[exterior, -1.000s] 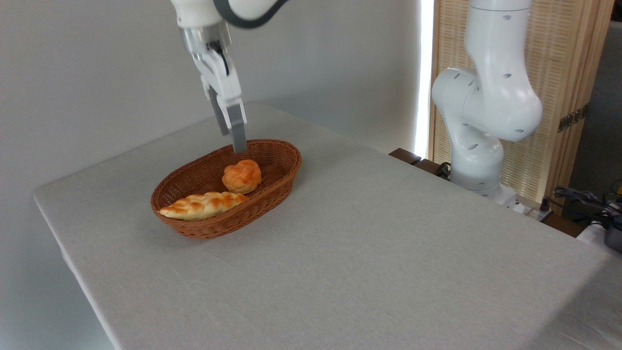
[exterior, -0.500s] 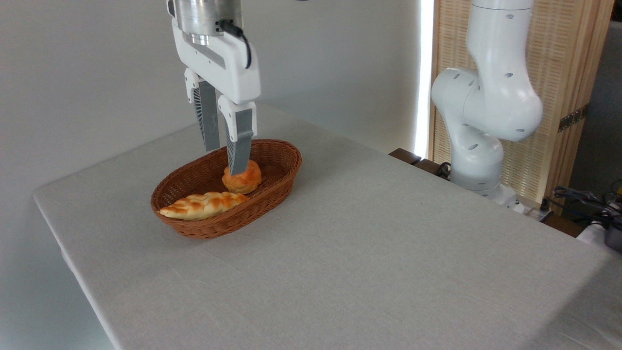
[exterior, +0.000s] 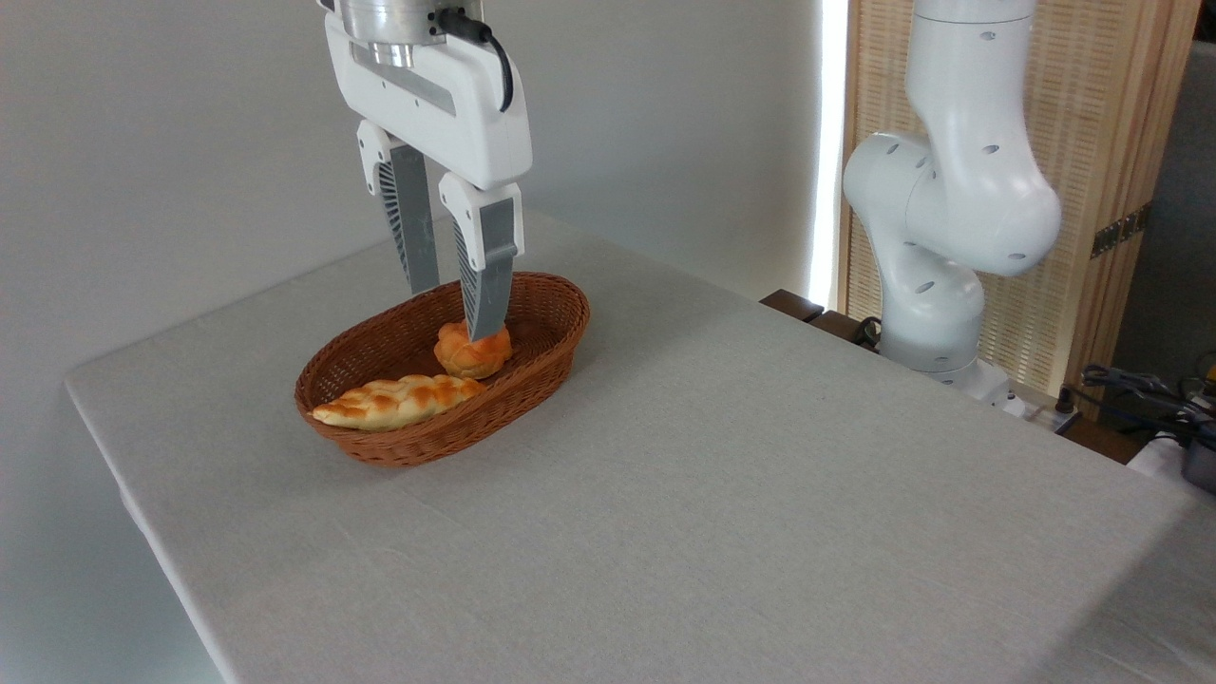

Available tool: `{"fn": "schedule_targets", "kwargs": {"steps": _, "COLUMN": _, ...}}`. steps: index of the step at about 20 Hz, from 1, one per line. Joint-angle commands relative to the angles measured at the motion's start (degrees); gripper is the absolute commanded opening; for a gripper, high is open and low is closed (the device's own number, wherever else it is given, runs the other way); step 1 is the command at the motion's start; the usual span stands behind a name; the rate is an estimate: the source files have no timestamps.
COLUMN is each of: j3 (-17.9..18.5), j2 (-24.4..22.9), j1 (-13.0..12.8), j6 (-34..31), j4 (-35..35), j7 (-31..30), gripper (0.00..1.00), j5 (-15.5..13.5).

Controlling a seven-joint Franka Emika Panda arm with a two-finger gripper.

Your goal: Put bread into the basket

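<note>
The bread (exterior: 472, 351) lies inside the basket (exterior: 532, 366), in the middle part of it, a little toward the right end. The basket stands on the surface (exterior: 722, 475) in the left centre of the frame. In the near left part of the basket lies a long braided loaf (exterior: 394, 400), just beside the bread. The end effector (exterior: 454, 312) hangs from the upper left of the frame and points down over the basket. Its two fingers (exterior: 486, 275) stand apart with a clear gap between them, and they hold nothing. The nearer finger covers the top of the bread; it is probably in front of it and not touching, but the view does not make this sure. The white robot arm (exterior: 950, 199) rises at the right of the frame.
</note>
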Motion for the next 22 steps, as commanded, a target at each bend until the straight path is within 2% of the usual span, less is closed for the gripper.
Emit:
{"fn": "schedule_targets", "kwargs": {"steps": 1, "j3": -2.7, "j2": 1.7, "j1": 2.1, "j6": -3.0, "j4": 1.7, "j7": -0.5, "gripper": 1.00, "j5": 4.2}}
{"fn": "schedule_targets", "kwargs": {"steps": 2, "j3": -4.6, "j2": 1.8, "j1": 4.5, "j6": -3.0, "j4": 1.8, "j7": -0.6, "gripper": 1.00, "j5": 4.3}}
{"fn": "schedule_targets", "kwargs": {"steps": 4, "j3": -5.1, "j2": 2.0, "j1": 5.6, "j6": -2.9, "j4": 2.0, "j7": -0.7, "gripper": 1.00, "j5": 4.1}}
{"fn": "schedule_targets", "kwargs": {"steps": 10, "j3": -5.1, "j2": 1.9, "j1": 5.7, "j6": -3.2, "j4": 2.0, "j7": -0.4, "gripper": 1.00, "j5": 3.3}}
{"fn": "schedule_targets", "kwargs": {"steps": 22, "j3": -5.2, "j2": 2.0, "j1": 5.9, "j6": -4.2, "j4": 2.0, "j7": 0.1, "gripper": 1.00, "j5": 3.4}}
